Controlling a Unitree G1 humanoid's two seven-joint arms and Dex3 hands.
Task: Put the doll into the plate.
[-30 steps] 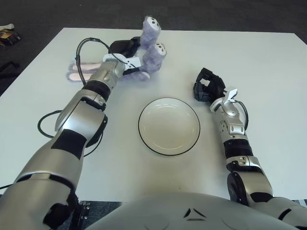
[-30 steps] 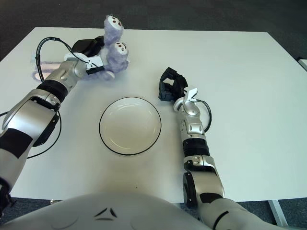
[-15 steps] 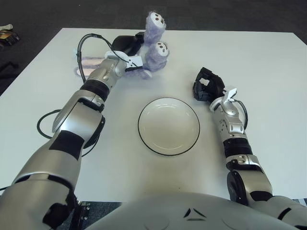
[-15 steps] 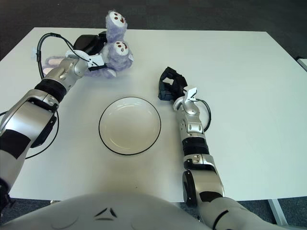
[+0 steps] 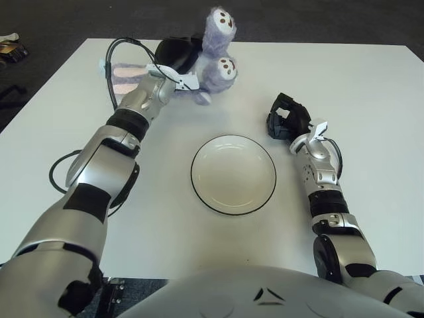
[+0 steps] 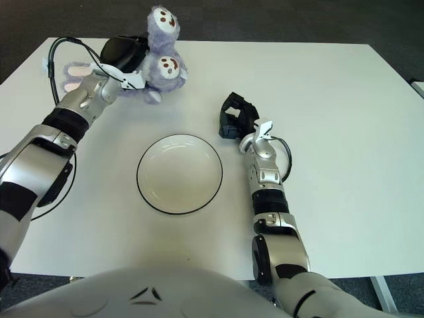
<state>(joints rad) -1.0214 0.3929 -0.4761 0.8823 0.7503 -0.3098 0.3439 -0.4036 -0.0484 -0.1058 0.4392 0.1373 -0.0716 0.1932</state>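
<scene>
- A white counter (image 5: 371, 86) fills most of the view, with dark floor (image 5: 298, 20) beyond its far edge and at the left.
- At the far left of the counter, the left hand (image 5: 173, 58) reaches forward on an outstretched arm, its fingers closed around the purple plush doll (image 5: 213, 56).
- The doll's pink-lined ears (image 5: 122, 73) trail to the left of the hand, and its feet point up and to the right.
- An empty white plate (image 5: 233, 174) with a dark rim sits in the middle, nearer than the doll and apart from it.
- The right hand (image 5: 286, 118) shows just right of the plate, fingers curled loosely, holding nothing.
</scene>
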